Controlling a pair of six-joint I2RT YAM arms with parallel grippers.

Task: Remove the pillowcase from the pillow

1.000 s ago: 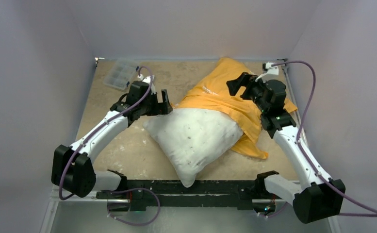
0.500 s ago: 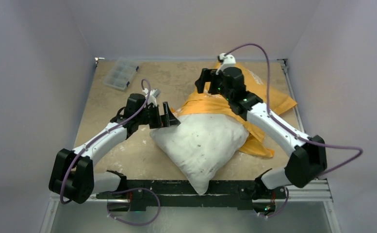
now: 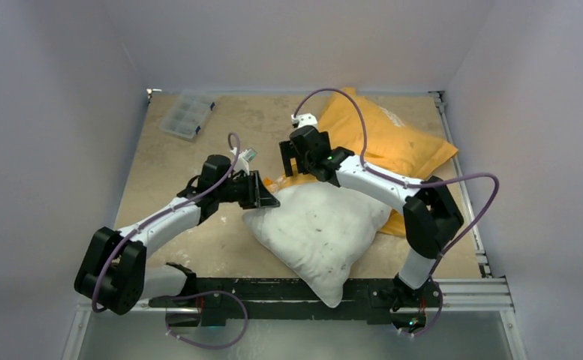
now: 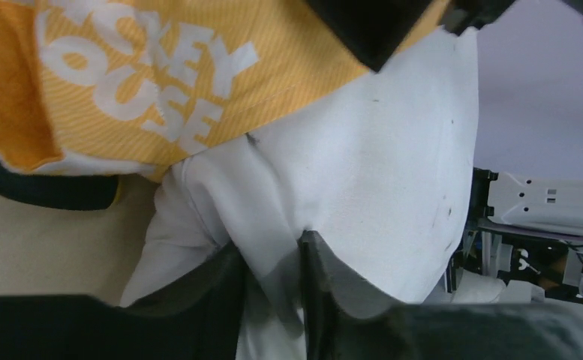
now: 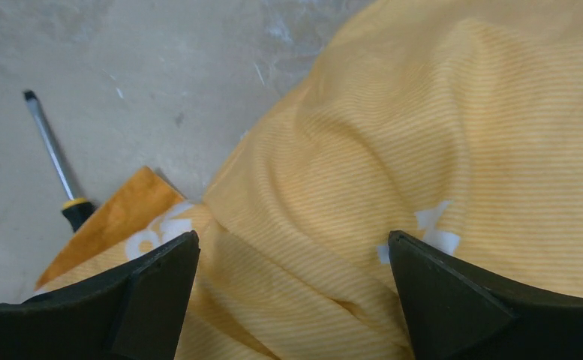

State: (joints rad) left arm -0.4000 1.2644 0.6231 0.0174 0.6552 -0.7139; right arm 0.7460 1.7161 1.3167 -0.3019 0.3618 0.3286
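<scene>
Swung right jaws across to pillowcase (image 3: 393, 135) hem; gaping wide, holding nothing. Pinching bare pillow (image 3: 318, 225) corner with left jaws. Parked mid surface (image 3: 168, 187), far end still sleeved. Probably set for strip pull.

Left arm (image 3: 160, 221) and right arm (image 3: 378, 184): white tubular links joined by bulky black housings. Black wedge-shaped fingers (image 5: 153, 292). A thin purple cable (image 3: 326, 91) loops along each arm.

The beige, stained surface (image 3: 265, 124) carries the white pillow (image 3: 318, 229) at its near edge. The orange-yellow pillowcase (image 3: 393, 139) lies behind it. A clear compartment box (image 3: 187, 115) sits at the far left corner, and a screwdriver (image 5: 49, 146) lies beside the pillowcase.
</scene>
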